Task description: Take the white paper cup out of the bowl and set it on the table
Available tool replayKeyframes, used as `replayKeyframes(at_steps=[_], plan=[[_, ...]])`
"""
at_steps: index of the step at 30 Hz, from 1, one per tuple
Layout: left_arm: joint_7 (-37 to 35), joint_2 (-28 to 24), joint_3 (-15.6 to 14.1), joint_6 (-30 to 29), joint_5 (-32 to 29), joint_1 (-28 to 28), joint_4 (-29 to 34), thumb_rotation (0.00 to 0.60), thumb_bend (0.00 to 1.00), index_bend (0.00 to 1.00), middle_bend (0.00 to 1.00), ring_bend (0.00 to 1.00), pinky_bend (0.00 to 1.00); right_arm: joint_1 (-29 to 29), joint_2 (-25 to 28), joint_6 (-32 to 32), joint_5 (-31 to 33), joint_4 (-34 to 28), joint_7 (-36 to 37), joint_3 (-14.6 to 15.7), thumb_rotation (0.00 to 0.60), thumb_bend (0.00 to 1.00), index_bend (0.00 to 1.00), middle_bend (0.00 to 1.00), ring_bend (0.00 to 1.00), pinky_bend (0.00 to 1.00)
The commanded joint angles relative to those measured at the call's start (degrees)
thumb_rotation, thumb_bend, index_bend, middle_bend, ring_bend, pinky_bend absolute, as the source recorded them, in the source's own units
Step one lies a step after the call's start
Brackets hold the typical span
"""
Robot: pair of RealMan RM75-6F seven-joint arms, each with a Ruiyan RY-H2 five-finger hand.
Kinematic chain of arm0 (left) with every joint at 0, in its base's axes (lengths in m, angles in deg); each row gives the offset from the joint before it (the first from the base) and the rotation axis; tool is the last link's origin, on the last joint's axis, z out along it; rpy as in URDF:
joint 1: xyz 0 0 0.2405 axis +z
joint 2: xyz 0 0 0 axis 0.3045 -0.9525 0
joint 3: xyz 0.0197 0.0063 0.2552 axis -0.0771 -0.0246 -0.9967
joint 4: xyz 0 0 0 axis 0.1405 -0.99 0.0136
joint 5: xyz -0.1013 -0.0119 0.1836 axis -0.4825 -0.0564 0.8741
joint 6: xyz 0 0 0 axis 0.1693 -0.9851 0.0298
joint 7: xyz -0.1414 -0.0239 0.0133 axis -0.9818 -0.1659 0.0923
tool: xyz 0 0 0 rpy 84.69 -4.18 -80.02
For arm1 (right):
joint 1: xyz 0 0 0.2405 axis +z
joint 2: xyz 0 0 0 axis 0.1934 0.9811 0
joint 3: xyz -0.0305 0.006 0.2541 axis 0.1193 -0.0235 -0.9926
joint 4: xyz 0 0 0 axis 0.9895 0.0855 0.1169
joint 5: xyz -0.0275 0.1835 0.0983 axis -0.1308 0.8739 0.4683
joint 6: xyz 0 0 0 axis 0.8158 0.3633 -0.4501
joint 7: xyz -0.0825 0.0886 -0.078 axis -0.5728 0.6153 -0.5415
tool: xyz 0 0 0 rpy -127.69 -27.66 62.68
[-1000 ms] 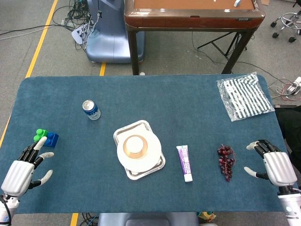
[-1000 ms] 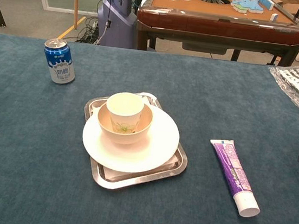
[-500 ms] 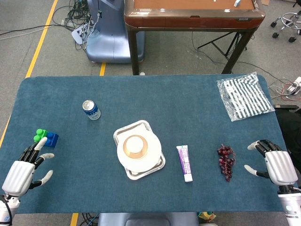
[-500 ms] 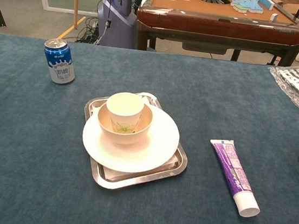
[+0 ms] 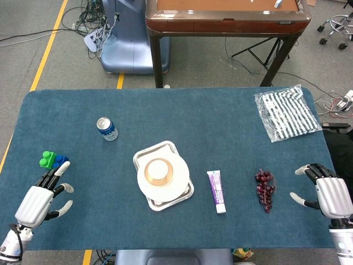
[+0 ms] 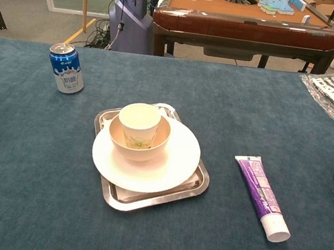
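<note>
The white paper cup (image 6: 138,123) stands upright inside a tan bowl (image 6: 154,146) on a white plate (image 6: 174,162), which sits on a metal tray (image 6: 193,186). From above, the cup (image 5: 159,169) is a pale disc in the bowl's tan rim (image 5: 149,175). My left hand (image 5: 44,193) hovers open at the table's near left corner, far from the bowl. At the near right edge my right hand (image 5: 326,194) is open too. Neither hand shows in the chest view.
A blue can (image 5: 107,128) stands left of the tray. Green and blue blocks (image 5: 52,160) lie just beyond my left hand. A toothpaste tube (image 5: 217,190) and grapes (image 5: 265,189) lie right of the tray. A striped bag (image 5: 287,112) rests at the far right.
My left hand has moved slightly right and forward, toward the blocks. The right hand has drifted a little toward the right edge. The cup and bowl have not moved.
</note>
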Motion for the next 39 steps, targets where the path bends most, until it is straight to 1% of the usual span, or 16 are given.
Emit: replayKeyframes(at_steps=[1, 7, 14, 18, 24, 30, 32, 36, 39], plan=[[0.61, -0.61, 0.15, 1.65, 1.22, -1.84, 2.37, 0.6, 0.28, 0.47, 0.02, 0.0, 0.1, -0.15, -0.06, 0.2, 0.16, 0.16, 0.16, -0.17, 0.6, 0.17, 0.41, 0.38, 0.25, 0.34], [3.99, -2.08, 0.05, 6.52, 2.04, -4.99, 7.96, 0.6, 0.28, 0.44, 0.02, 0.0, 0.1, -0.22, 0.16, -0.28, 1.18, 0.01, -0.21, -0.44, 0.6, 0.17, 0.41, 0.38, 0.25, 0.34], [6.98, -2.34, 0.13, 10.48, 1.83, -7.31, 11.98, 0.6, 0.28, 0.43, 0.02, 0.0, 0.1, -0.12, 0.52, -1.33, 2.01, -0.74, -1.12, -0.38, 0.6, 0.17, 0.41, 0.38, 0.25, 0.34], [9.39, -1.7, 0.75, 14.18, 1.16, -9.68, 14.76, 0.6, 0.28, 0.43, 0.02, 0.0, 0.1, 0.2, 1.15, -3.08, 3.5, -1.75, -2.24, -0.39, 0.6, 0.17, 0.41, 0.38, 0.25, 0.34], [11.92, 0.23, 2.22, 18.24, -0.44, -12.74, 16.14, 0.6, 0.28, 0.43, 0.01, 0.0, 0.1, 0.35, 1.43, -3.67, 4.03, -2.25, -2.6, -0.49, 0.6, 0.17, 0.41, 0.38, 0.25, 0.34], [13.47, 3.23, 4.32, 20.0, -2.66, -15.05, 16.06, 0.6, 0.27, 0.42, 0.0, 0.0, 0.1, 0.34, 1.63, -3.76, 3.89, -2.56, -2.65, -0.4, 0.6, 0.17, 0.41, 0.38, 0.25, 0.34], [14.47, 3.95, 4.75, 20.76, -3.46, -15.68, 15.85, 0.6, 0.26, 0.4, 0.0, 0.0, 0.1, 0.34, 1.67, -3.84, 3.93, -2.55, -2.63, -0.39, 0.6, 0.17, 0.41, 0.38, 0.25, 0.34], [17.74, 4.88, 5.34, 23.14, -5.71, -17.05, 15.67, 0.6, 0.22, 0.31, 0.0, 0.0, 0.1, 0.3, 1.88, -3.96, 4.15, -2.75, -2.67, -0.41, 0.6, 0.17, 0.41, 0.38, 0.25, 0.34], [19.7, 5.26, 5.77, 24.96, -8.0, -17.9, 15.39, 0.6, 0.22, 0.29, 0.0, 0.0, 0.08, 0.11, 2.16, -3.64, 4.12, -2.99, -2.57, -0.43, 0.6, 0.17, 0.41, 0.38, 0.25, 0.34]])
